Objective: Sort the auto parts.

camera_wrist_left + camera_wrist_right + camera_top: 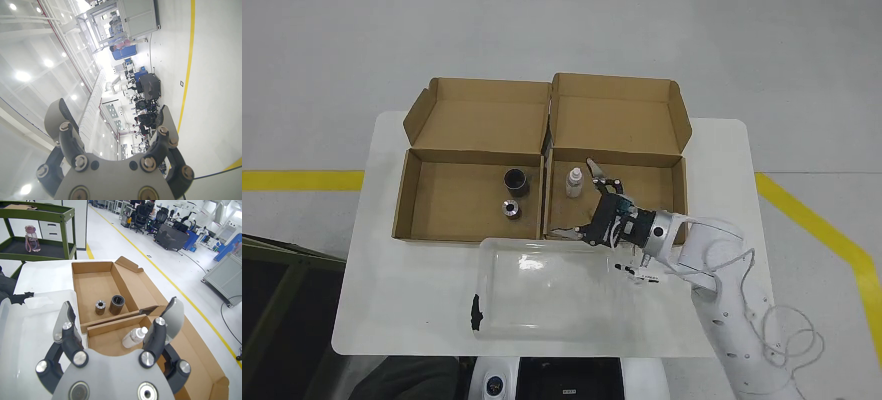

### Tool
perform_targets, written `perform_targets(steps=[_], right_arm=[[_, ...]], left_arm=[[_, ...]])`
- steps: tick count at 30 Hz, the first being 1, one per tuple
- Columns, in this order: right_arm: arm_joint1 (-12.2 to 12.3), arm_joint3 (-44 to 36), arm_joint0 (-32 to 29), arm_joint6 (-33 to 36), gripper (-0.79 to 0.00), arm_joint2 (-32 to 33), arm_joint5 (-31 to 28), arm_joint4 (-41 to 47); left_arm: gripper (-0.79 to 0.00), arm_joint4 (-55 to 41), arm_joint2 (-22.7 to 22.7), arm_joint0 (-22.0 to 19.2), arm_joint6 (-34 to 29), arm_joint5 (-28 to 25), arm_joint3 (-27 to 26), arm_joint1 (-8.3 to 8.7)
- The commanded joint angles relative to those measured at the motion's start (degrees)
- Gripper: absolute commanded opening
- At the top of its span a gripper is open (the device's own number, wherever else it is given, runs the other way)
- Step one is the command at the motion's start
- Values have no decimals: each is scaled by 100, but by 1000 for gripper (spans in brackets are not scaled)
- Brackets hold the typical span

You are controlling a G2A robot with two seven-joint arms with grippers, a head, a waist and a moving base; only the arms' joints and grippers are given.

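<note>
R pincer (120,302) hangs released, nothing in it, over the near wall of the right cardboard box (662,190), w/ the white bottle (133,339) well below the fingers. A dark sleeve (117,304) and a smaller steel bush (100,307) stand side by side in the left cardboard box (437,205). The clear bin (542,300) at the front of the counter (382,290) looks empty, so I'd say sorting is nearly done. Best move imo: swing away with no lift first, being already high above the bottle and the box wall. L pincer (112,103) is released too, empty, pointing off into the room.
</note>
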Motion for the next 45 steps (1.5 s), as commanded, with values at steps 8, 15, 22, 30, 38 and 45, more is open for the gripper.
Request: perform_targets(steps=[8,15,22,30,38,45], right_arm=[[169,-187,-882,-546,0,987,256,29],[264,-190,-1370,-683,0,1472,351,87],[336,-138,-1724,-770,0,1855,499,220],[403,-82,-2112,-1077,0,2301,668,450],[469,-115,-2356,-1241,0,2606,680,519],[525,-200,-2511,-1214,0,2758,708,329]], left_arm=[[0,0,0,0,0,0,0,0],[0,0,0,0,0,0,0,0],[0,0,0,0,0,0,0,0],[0,0,0,0,0,0,0,0],[0,0,0,0,0,0,0,0],[0,0,0,0,0,0,0,0]])
